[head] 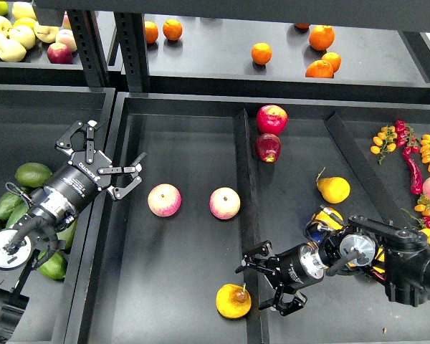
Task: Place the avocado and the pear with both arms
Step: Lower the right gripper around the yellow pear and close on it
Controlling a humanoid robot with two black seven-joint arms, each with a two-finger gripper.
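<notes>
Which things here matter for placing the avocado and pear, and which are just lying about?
Job: avocados, blemished pear, left end effector, right end effector.
Lying about: pink-red apples, oranges, pale apples, red chillies.

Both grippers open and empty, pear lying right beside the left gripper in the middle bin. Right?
Wrong arm. In the head view the pear lies beside the right gripper, not the left gripper. The rest holds: both open and empty, pear in the middle bin.
</notes>
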